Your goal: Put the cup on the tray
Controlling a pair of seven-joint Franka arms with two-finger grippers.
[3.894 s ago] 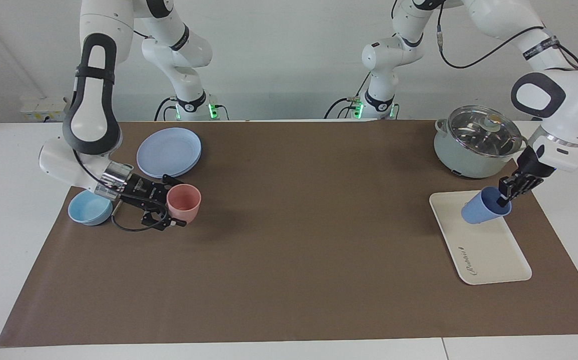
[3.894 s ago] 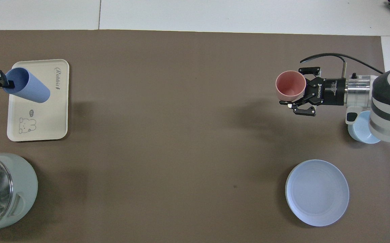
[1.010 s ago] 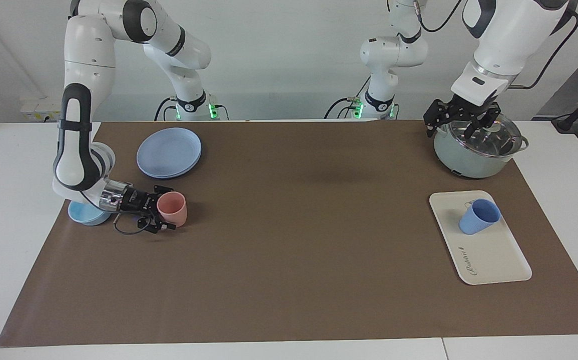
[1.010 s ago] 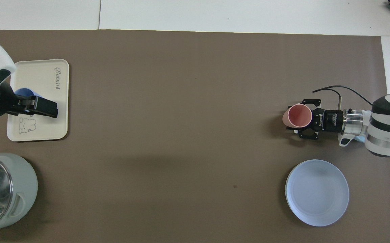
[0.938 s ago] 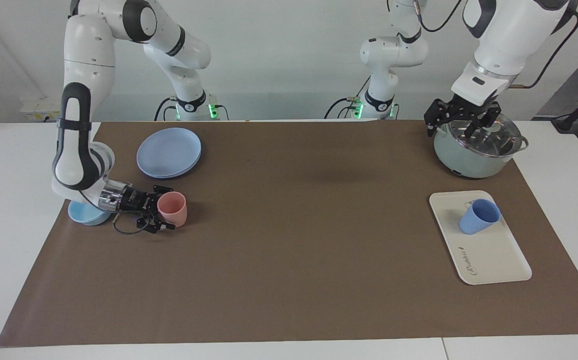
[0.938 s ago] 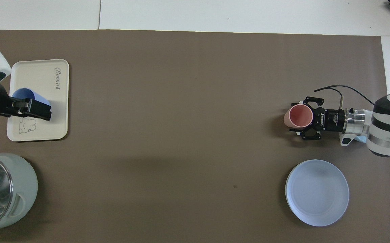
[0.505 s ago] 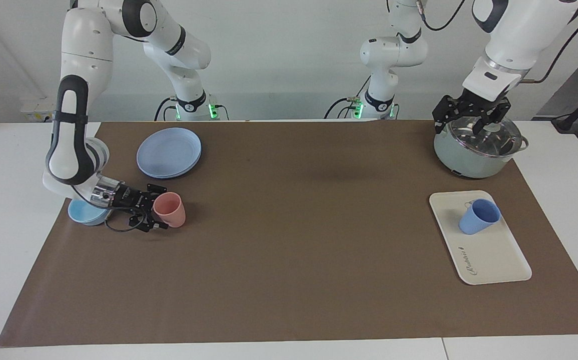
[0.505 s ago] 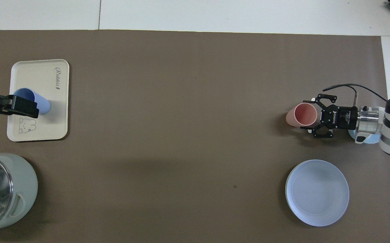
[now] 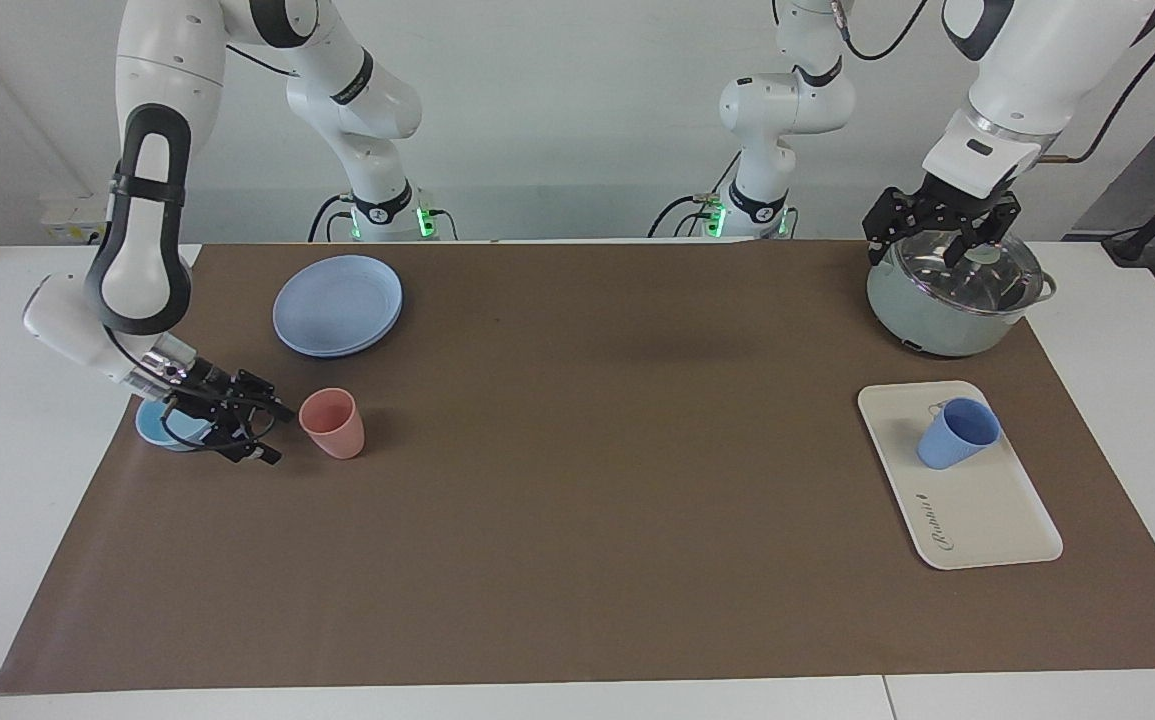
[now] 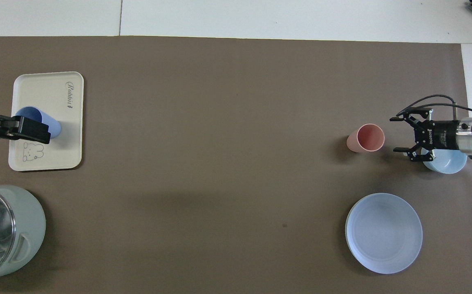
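Observation:
The blue ribbed cup [image 9: 957,433] stands on the cream tray [image 9: 982,515], on the half nearer the robots, leaning slightly. In the overhead view the cup [image 10: 52,122] is partly covered by the raised left gripper [image 10: 31,130], and the tray [image 10: 48,87] shows its bear drawing and lettering. My left gripper [image 9: 937,238] is open and empty, high in the air above the tray and pot area, well clear of the cup. My right gripper [image 9: 279,435] is open and empty, low over the mat beside a pink cup.
The pink cup [image 9: 332,423] stands upright just off the right gripper's fingertips. A light-blue bowl [image 9: 165,428] lies under the right wrist. A round blue plate [image 9: 337,304] and a lidded pot [image 9: 952,290] sit nearer the robots.
The left gripper released the blue cup on the tray and rose high. The right gripper let go of the pink cup and drew back toward the bowl; the pink cup now stands free.

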